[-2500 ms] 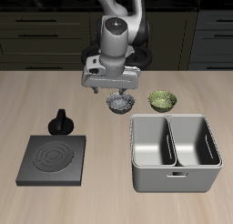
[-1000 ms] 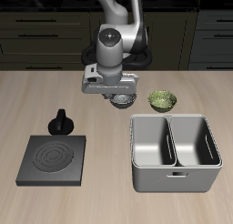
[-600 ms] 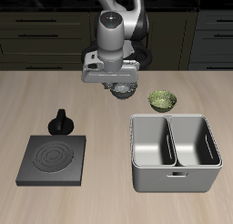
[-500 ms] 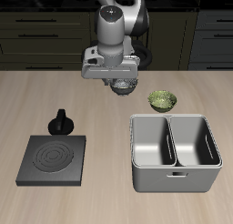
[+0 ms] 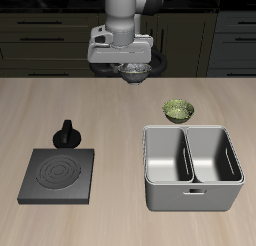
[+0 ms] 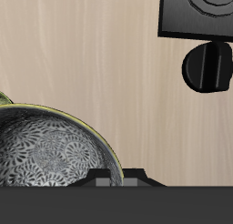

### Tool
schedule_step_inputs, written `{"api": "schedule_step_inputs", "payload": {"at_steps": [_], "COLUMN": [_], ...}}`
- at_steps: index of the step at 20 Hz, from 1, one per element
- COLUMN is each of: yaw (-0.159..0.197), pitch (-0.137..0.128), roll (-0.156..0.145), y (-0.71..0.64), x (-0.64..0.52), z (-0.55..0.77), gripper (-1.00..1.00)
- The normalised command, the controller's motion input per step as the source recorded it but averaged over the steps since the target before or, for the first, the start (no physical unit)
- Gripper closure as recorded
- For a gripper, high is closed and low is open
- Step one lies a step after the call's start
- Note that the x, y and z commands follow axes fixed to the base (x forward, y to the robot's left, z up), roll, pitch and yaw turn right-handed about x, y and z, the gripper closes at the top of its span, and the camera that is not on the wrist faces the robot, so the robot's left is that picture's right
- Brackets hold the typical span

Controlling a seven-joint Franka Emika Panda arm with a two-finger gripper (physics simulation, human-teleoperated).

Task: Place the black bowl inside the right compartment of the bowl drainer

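Exterior view: no readable writing.
End effector [image 5: 133,70]: grasping black bowl [image 5: 134,71], aloft at 11 o'clock from bowl drainer [image 5: 193,195].
Bench [image 5: 110,205]: pale wood grain.
Room: dark drawer cabinets [image 5: 40,35] behind.

Black bowl [image 6: 50,159] close under camera, speckled whitish interior facing up, rim meeting dark fingers [image 6: 123,178]. Pale wood worktop [image 6: 100,64] beyond. Black stove plate [image 6: 197,14] with ring pattern; round black knobbed object [image 6: 209,67] just beside it.
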Motion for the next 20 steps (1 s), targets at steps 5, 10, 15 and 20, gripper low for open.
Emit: {"api": "schedule_step_inputs", "payload": {"at_steps": [5,10,15,20], "yaw": [0.014,0.015,0.028,-0.005], "pitch": [-0.058,-0.012,-0.022,-0.008], "roll": [0.005,0.004,0.006,0.006], "y": [0.00,-0.02,0.02,-0.04], "x": [-0.08,-0.02,0.22,0.27], "z": [0.39,0.15,0.29,0.26], "gripper": [1.00,1.00,1.00,1.00]}}
